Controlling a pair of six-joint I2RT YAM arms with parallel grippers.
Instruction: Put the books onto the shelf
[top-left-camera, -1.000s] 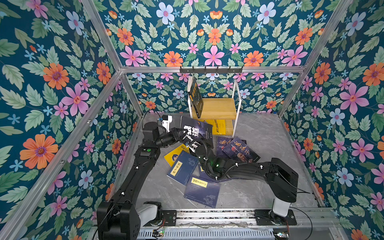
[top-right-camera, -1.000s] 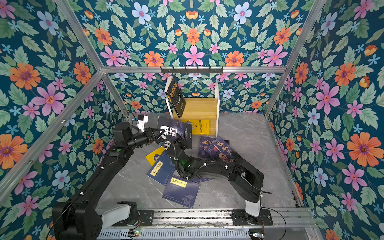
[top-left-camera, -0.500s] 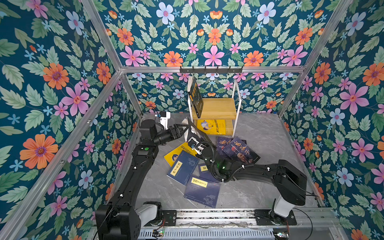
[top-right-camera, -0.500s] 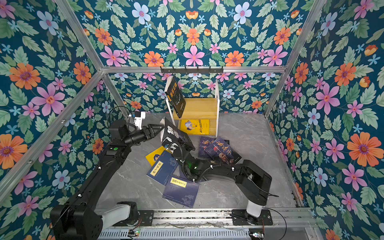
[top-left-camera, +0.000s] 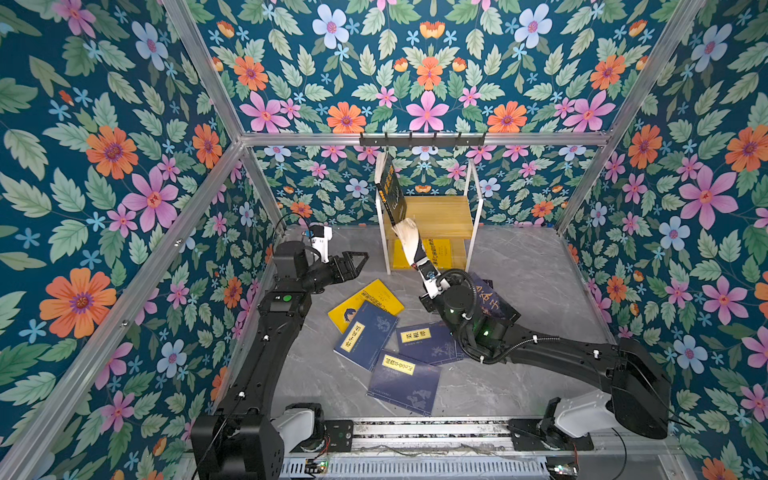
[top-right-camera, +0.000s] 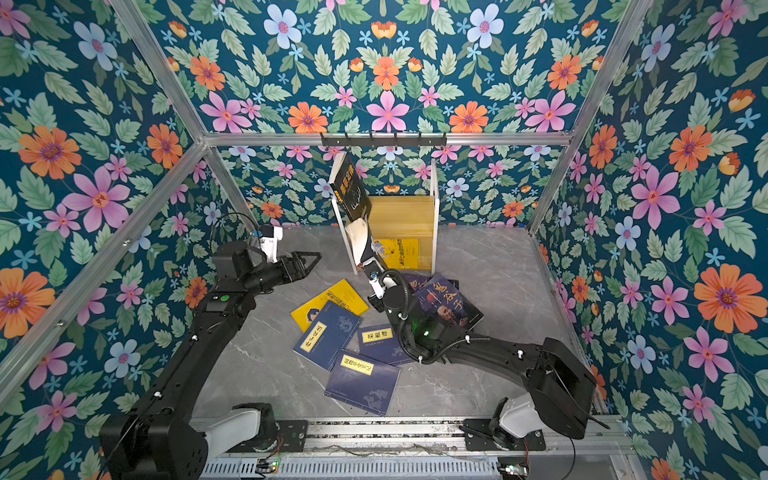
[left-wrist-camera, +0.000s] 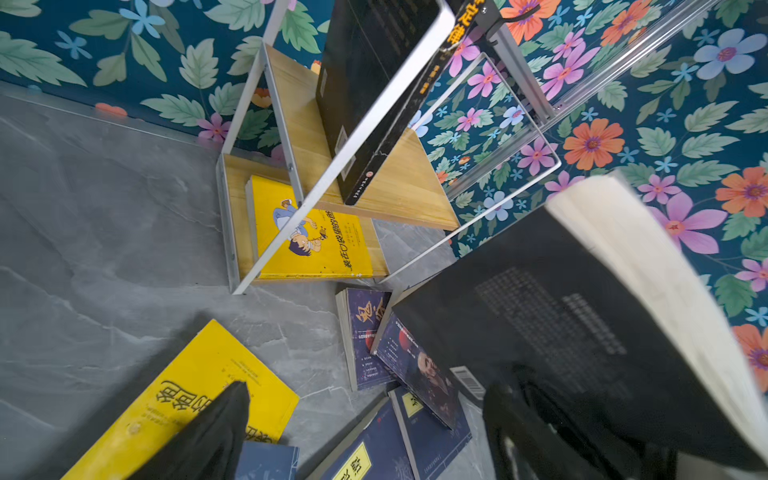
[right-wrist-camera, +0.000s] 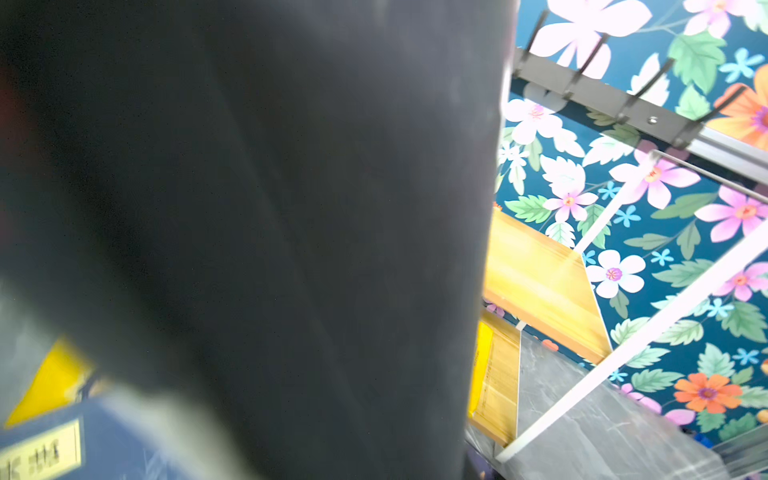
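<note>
My right gripper (top-left-camera: 422, 264) is shut on the lower end of a black book (top-left-camera: 406, 239), holding it upright by the left front post of the shelf (top-left-camera: 440, 212). In the right wrist view its dark cover (right-wrist-camera: 291, 208) hides the jaws. Another black book (top-left-camera: 390, 187) leans on the upper board, and a yellow book (top-left-camera: 436, 251) lies on the lower one. My left gripper (top-left-camera: 357, 259) hangs open and empty to the left; its fingers (left-wrist-camera: 208, 432) frame loose books on the floor: yellow (top-left-camera: 374, 297), navy (top-left-camera: 365, 334) and purple portrait (top-left-camera: 494, 299).
A black hook rail (top-left-camera: 422, 140) runs along the back wall above the shelf. Flowered walls and aluminium posts (top-left-camera: 257, 178) close in the grey floor (top-left-camera: 532, 266). Two more navy books (top-left-camera: 405, 382) lie near the front, beside my right arm (top-left-camera: 561, 353).
The left gripper let go of the black book, opened wide and drew back to the left. The right gripper closed on it and swung it upright toward the shelf.
</note>
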